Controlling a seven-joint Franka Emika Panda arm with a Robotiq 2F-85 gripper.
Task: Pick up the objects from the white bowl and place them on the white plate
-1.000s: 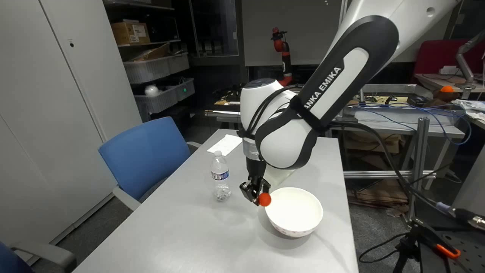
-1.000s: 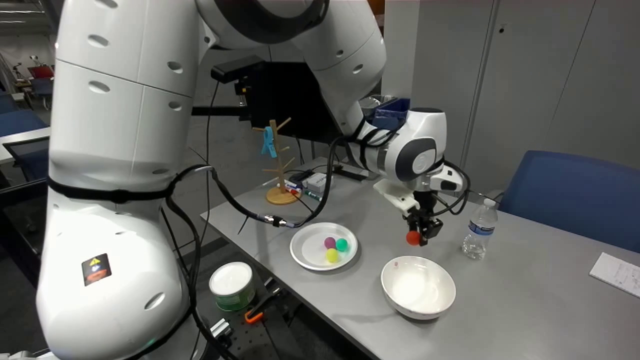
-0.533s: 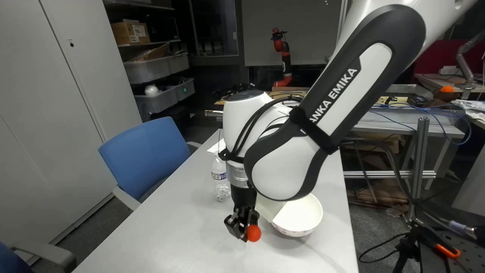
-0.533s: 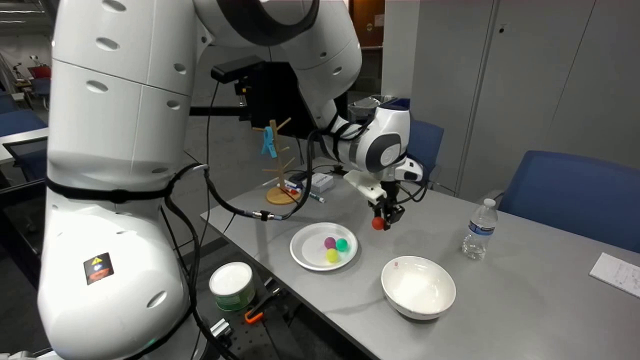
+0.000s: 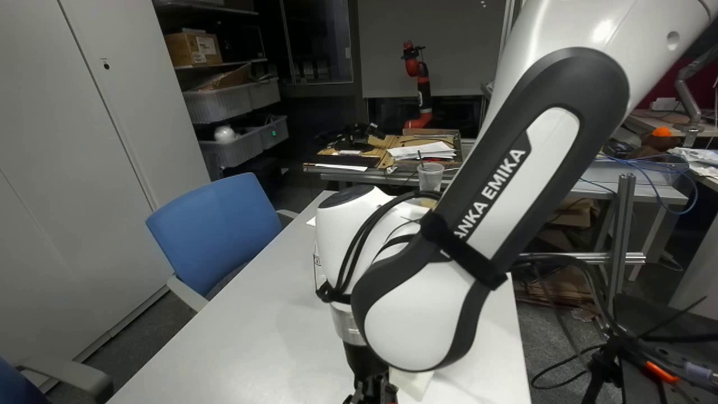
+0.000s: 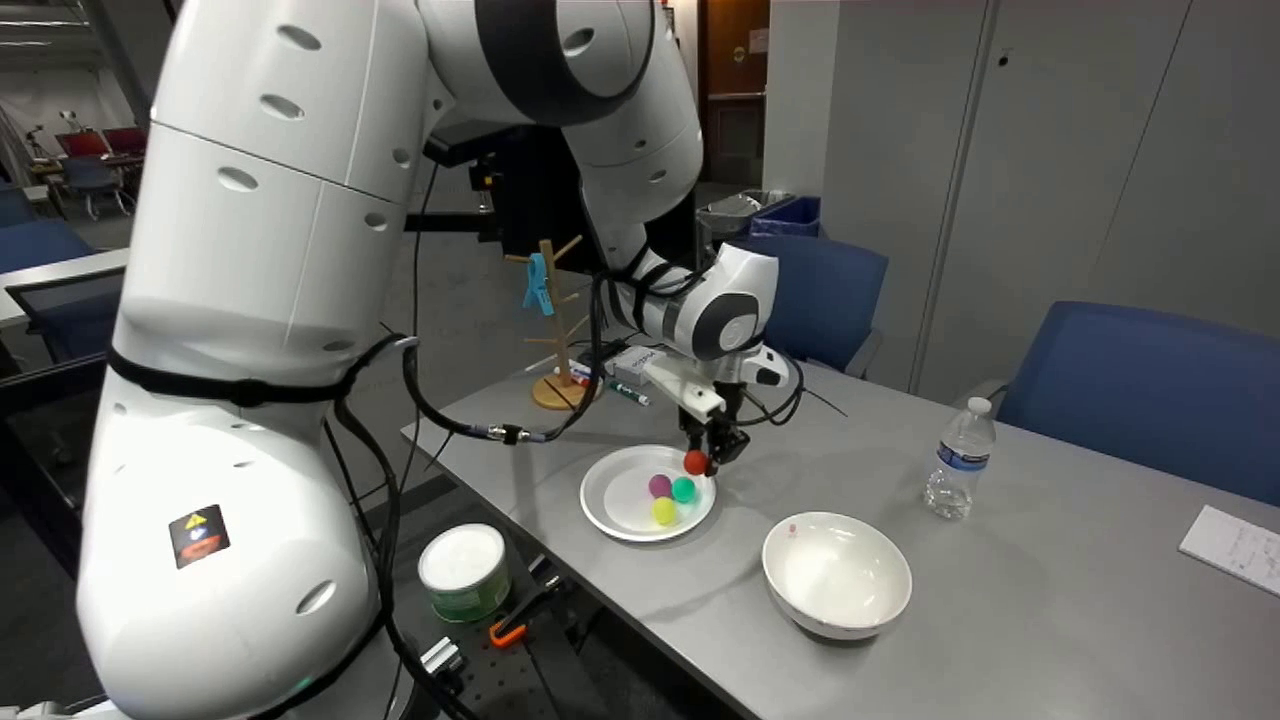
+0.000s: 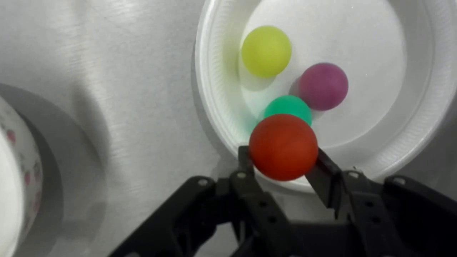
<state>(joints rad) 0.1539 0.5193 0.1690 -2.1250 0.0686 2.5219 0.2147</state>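
My gripper (image 7: 284,160) is shut on a red ball (image 7: 284,142), pinched between its two fingertips. In an exterior view the red ball (image 6: 695,462) hangs over the edge of the white plate (image 6: 605,505) nearest the arm's wrist. Three balls lie on that plate: green (image 7: 289,105), partly covered by the red one in the wrist view, purple (image 7: 323,86) and yellow (image 7: 266,51). The white bowl (image 6: 838,575) stands apart from the plate, and no ball shows in it; its flowered outer wall (image 7: 28,167) enters the wrist view at left.
A clear water bottle (image 6: 962,460) stands beyond the bowl, with a paper sheet (image 6: 1235,548) farther along the table. Behind the plate are a wooden peg stand (image 6: 560,390), a green marker (image 6: 630,394) and a small box (image 6: 637,365). Loose cables hang from the arm.
The gripper has carried the red ball away from beside the bowl to above the plate's edge. It stayed shut throughout. Bowl, plate and the other balls have not moved.
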